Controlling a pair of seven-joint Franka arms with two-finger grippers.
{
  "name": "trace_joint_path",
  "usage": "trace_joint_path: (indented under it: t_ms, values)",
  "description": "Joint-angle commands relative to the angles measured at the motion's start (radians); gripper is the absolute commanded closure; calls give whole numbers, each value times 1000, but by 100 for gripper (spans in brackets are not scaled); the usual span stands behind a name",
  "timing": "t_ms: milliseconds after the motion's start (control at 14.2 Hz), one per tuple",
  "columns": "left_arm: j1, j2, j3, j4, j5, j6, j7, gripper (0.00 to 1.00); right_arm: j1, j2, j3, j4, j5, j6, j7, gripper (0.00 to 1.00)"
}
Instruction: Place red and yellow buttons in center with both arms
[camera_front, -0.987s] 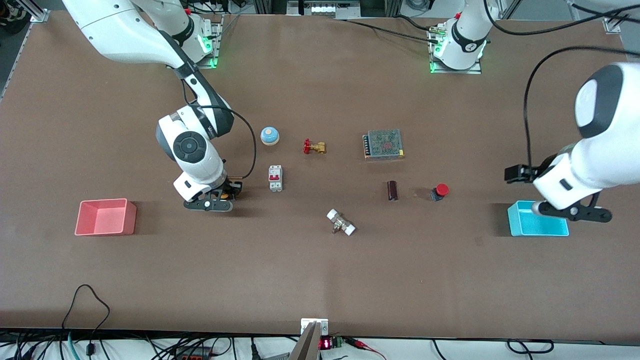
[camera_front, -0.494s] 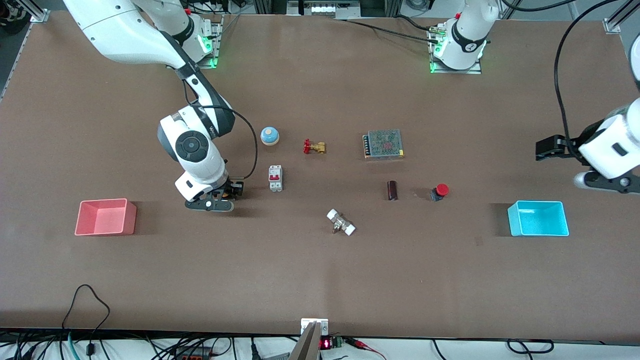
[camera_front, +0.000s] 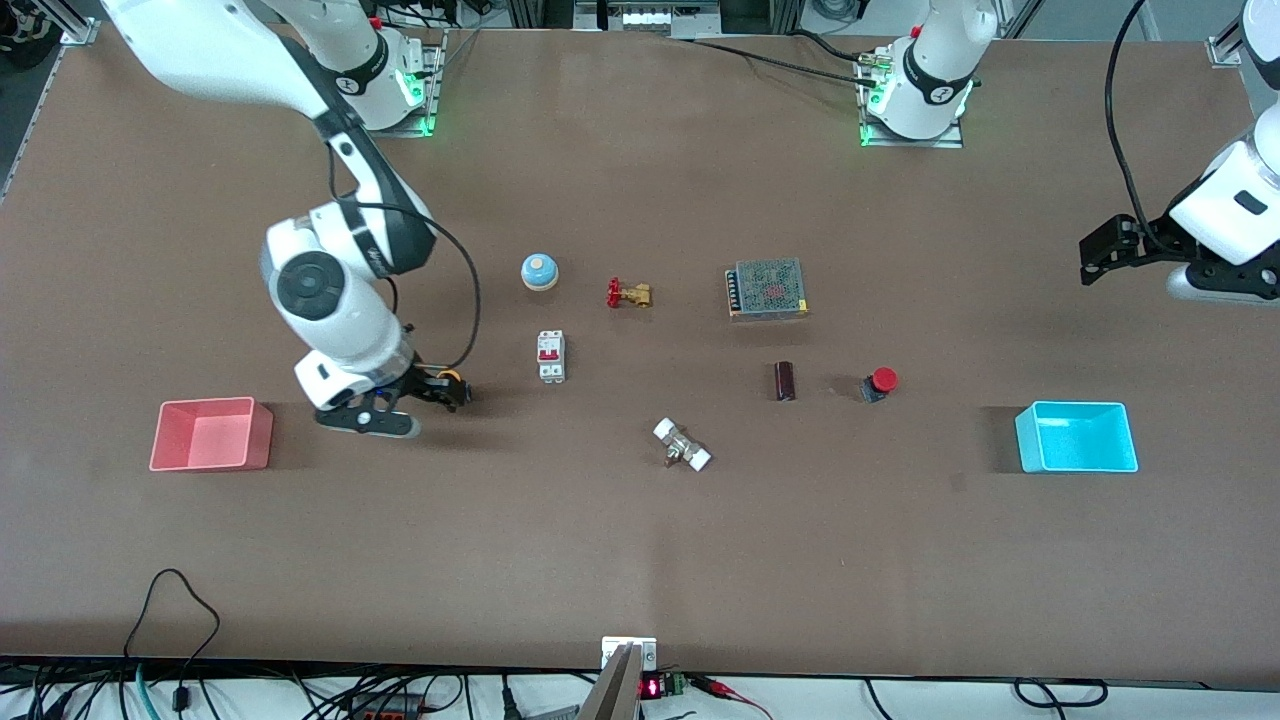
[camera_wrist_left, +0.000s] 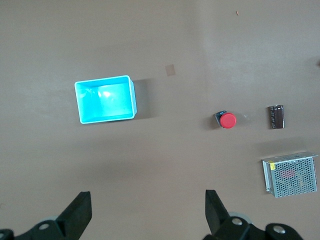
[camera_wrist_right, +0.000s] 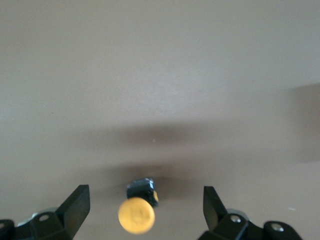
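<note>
The yellow button (camera_front: 452, 379) lies on the brown tabletop (camera_front: 640, 540) toward the right arm's end. My right gripper (camera_front: 372, 420) hangs low beside it, open and empty. In the right wrist view the button (camera_wrist_right: 136, 215) shows between the spread fingers of this gripper (camera_wrist_right: 145, 191), touching neither. The red button (camera_front: 881, 381) stands toward the left arm's end, also seen in the left wrist view (camera_wrist_left: 227, 120). My left gripper (camera_front: 1225, 287) is open and empty, high over the table's end, and its fingers (camera_wrist_left: 147, 194) show wide apart.
A pink bin (camera_front: 210, 433) is close to the right gripper. A cyan bin (camera_front: 1076, 437) sits beside the red button. A blue bell (camera_front: 539, 270), breaker (camera_front: 551, 356), brass valve (camera_front: 628, 294), power supply (camera_front: 767, 288), dark cylinder (camera_front: 786, 381) and white-capped fitting (camera_front: 682, 445) lie mid-table.
The right arm has shifted toward the pink bin, so the yellow button now shows beside it. The left arm has swung from over the cyan bin toward the bases and the table's end.
</note>
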Motion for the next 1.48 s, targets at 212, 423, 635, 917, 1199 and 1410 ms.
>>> trace_joint_path:
  t_ms: [212,423,635,917,1199,1410]
  values:
    - [1,-10,1,-17,-17,8,13,0,-90,-215,-73,58,170,-307,-340,0]
    - [-5,-5,0,0,-18,4,11,0,-113,-290,-128,139,170,-508,-434,0]
    - [-7,-3,0,1,-21,2,11,0,-113,-350,-203,171,170,-571,-442,0]
    - [-4,1,0,9,-21,1,13,0,-31,-392,-276,170,170,-678,-426,0]
    - [-4,4,0,9,-23,1,14,0,30,-387,-364,171,236,-662,-451,0]
    - [-4,9,0,11,-23,2,14,0,33,-384,-357,171,230,-662,-448,0]
